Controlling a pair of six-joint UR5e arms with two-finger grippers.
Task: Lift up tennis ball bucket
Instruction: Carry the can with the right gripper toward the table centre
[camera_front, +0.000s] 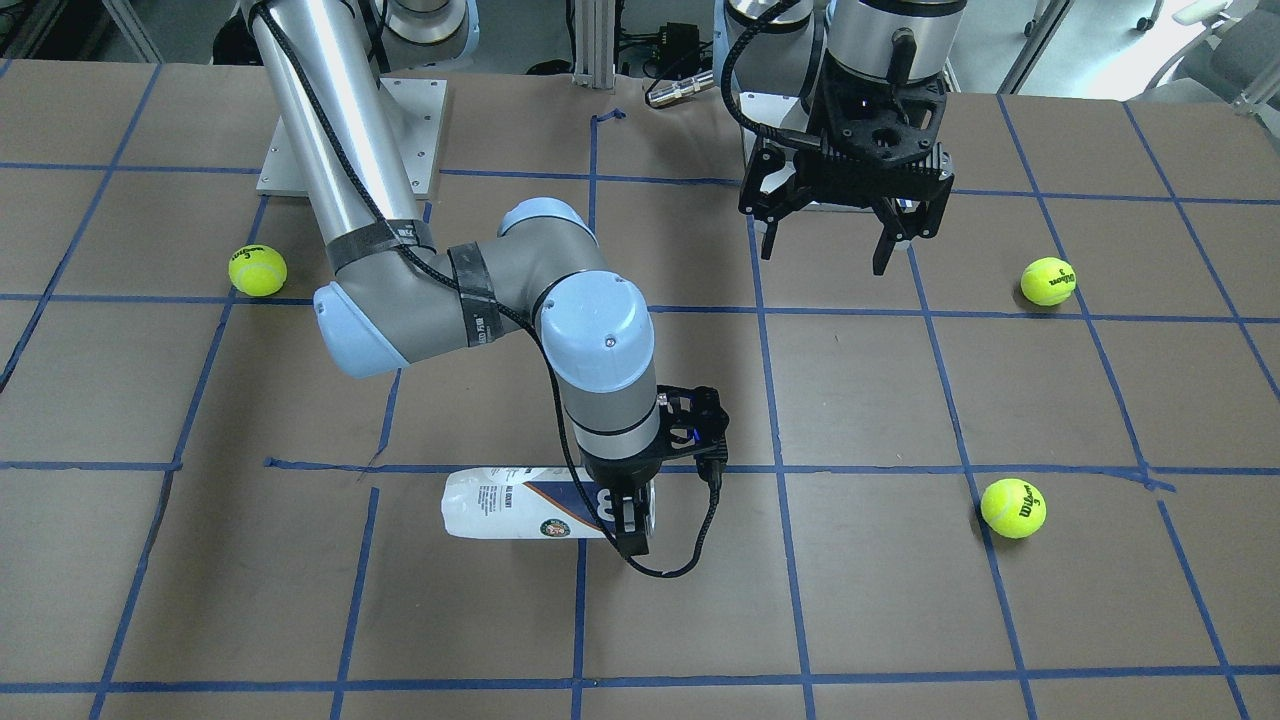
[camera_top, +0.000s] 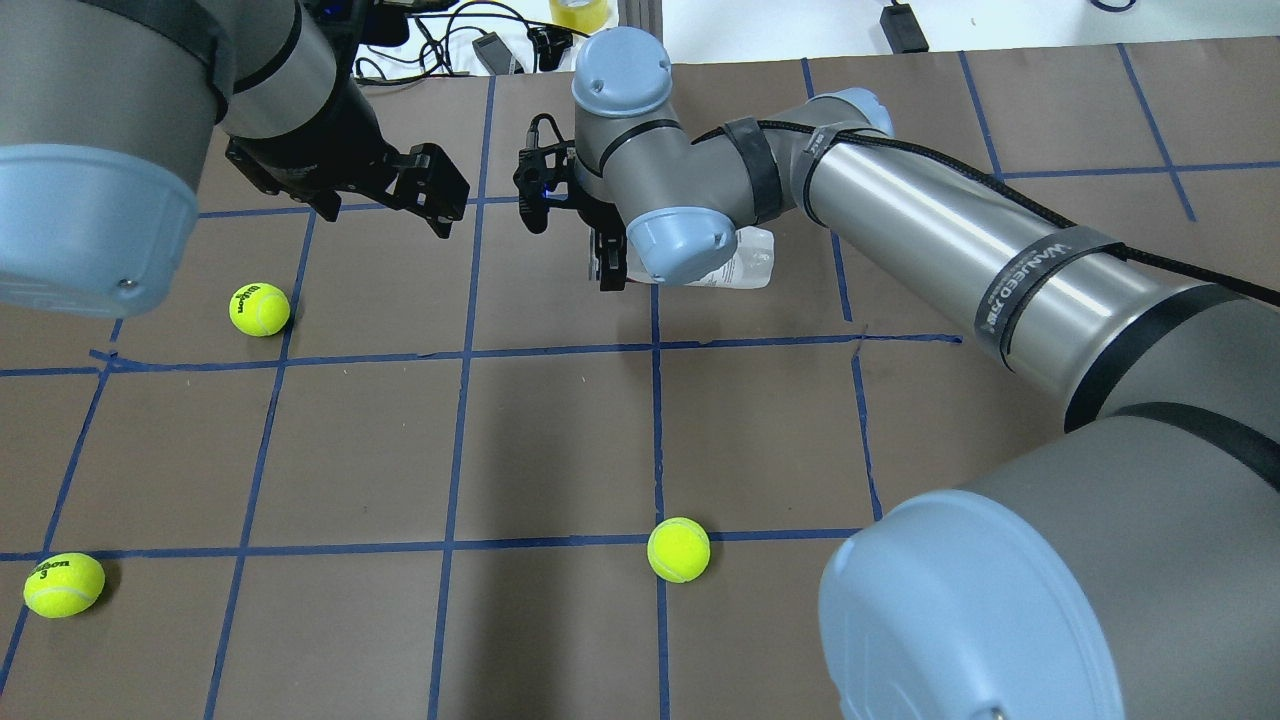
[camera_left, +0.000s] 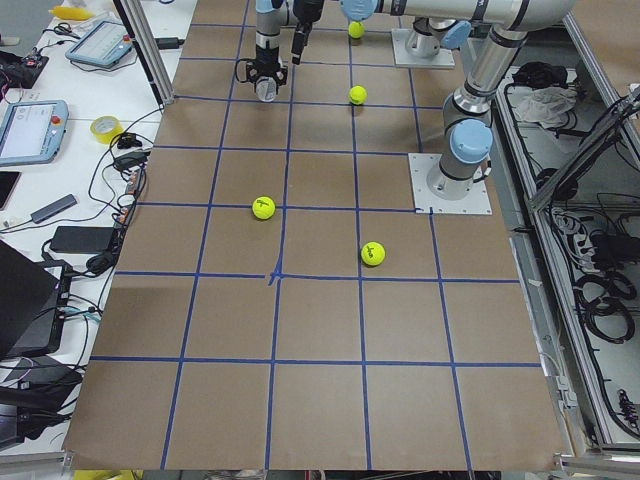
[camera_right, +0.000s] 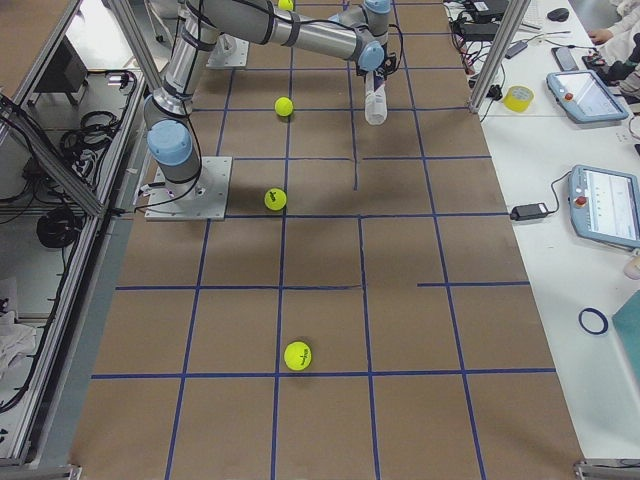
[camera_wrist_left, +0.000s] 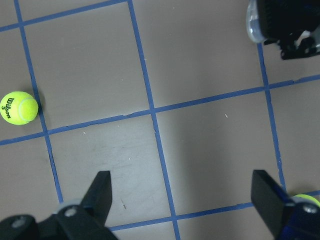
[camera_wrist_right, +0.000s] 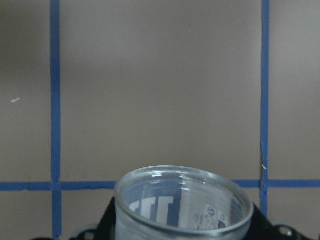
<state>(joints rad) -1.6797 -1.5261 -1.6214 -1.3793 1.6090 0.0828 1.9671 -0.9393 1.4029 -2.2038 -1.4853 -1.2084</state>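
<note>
The bucket (camera_front: 520, 505) lies sideways near the table's (camera_front: 900, 600) middle. The right gripper (camera_front: 632, 530) is clamped on its open end. Whether it touches the table is unclear. Five balls (camera_front: 1013, 508) lie well apart from it. The left gripper (camera_front: 825, 258) hangs spread wide. From overhead, the right wrist (camera_top: 660, 235) hides most of the bucket.

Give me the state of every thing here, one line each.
tennis ball bucket: on its side, mouth open, clamped near the mouth end.
right gripper: shut on the tennis ball bucket.
left gripper: open, empty, above the table.
tennis balls: loose on the table, untouched.
</note>
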